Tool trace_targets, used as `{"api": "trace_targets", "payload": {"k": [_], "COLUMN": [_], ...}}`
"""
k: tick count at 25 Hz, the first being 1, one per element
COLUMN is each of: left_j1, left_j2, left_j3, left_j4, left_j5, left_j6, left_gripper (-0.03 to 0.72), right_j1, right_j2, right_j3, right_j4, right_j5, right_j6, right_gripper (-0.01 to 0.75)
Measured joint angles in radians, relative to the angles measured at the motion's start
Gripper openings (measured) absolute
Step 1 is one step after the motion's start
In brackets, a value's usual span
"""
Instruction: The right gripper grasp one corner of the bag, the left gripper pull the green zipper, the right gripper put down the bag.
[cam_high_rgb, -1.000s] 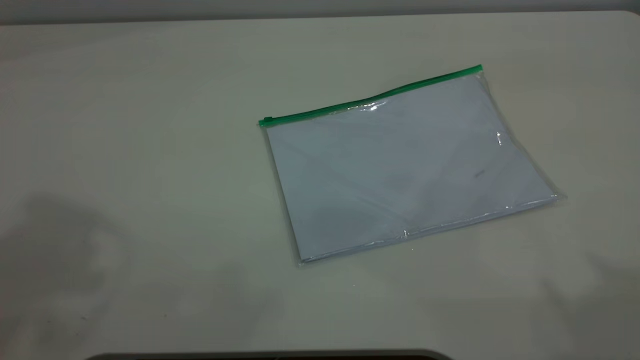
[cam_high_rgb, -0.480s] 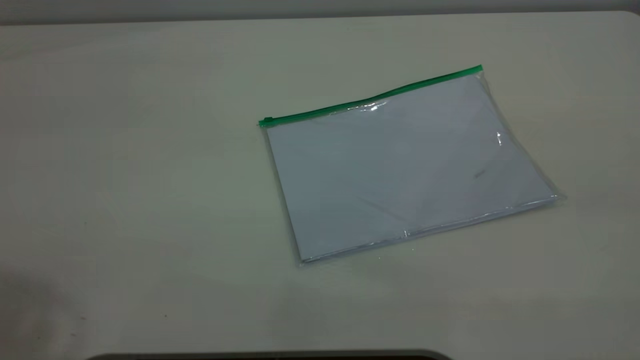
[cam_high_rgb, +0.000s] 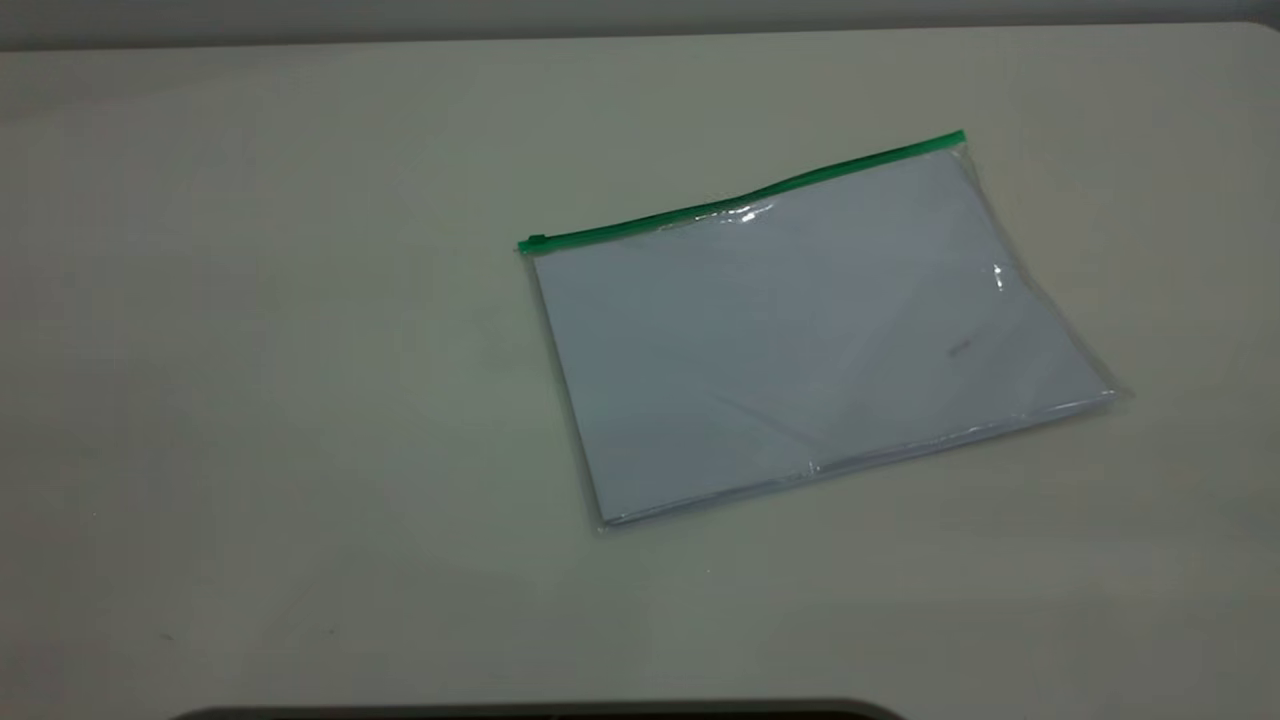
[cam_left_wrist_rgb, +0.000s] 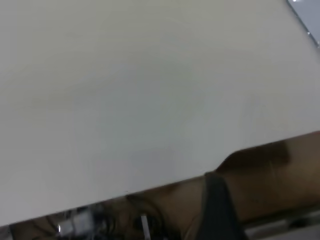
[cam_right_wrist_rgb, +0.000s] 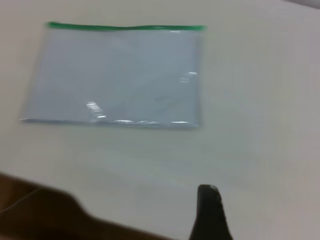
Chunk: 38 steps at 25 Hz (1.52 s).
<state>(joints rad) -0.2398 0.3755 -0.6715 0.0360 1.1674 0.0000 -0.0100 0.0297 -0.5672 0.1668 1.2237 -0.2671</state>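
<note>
- One bag lies flat on the pale surface, right of centre in the exterior view, with white sheets showing through the clear plastic.
- Its green zipper runs along the far long edge, the small slider tab at the left end.
- My right pincer shows only as a single dark tip in its wrist view, well apart from the bag's near edge; whether it is released or clenched I cannot tell.
- My left pincer too shows only as a single dark tip; its wrist view shows bare surface and a sliver of the bag's corner.
</note>
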Motion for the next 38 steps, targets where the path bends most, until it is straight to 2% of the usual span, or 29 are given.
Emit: {"api": "trace_targets", "payload": {"k": [11, 19, 30, 38], "left_j1": [0.000, 0.000, 0.000, 0.000], "left_j2": [-0.151, -0.153, -0.153, -0.153], "left_j3": [0.029, 0.034, 0.180, 0.185], "left_j4": [0.000, -0.011, -0.073, -0.073], "left_j5": [0.000, 0.000, -0.025, -0.037], "left_j6": [0.000, 0.000, 0.096, 0.099], "left_gripper": [0.575, 0.575, 0.575, 0.575], "right_j1": [0.000, 0.000, 0.000, 0.000], "right_j2": [-0.046, -0.046, -0.046, -0.046], "right_j3": [0.084, 0.084, 0.084, 0.084], "right_j4": [-0.057, -0.057, -0.057, -0.058], "right_j5": [-0.084, -0.085, -0.086, -0.086], "right_j6": [0.055, 0.064, 0.064, 0.064], "right_gripper": [0.584, 0.584, 0.584, 0.584]}}
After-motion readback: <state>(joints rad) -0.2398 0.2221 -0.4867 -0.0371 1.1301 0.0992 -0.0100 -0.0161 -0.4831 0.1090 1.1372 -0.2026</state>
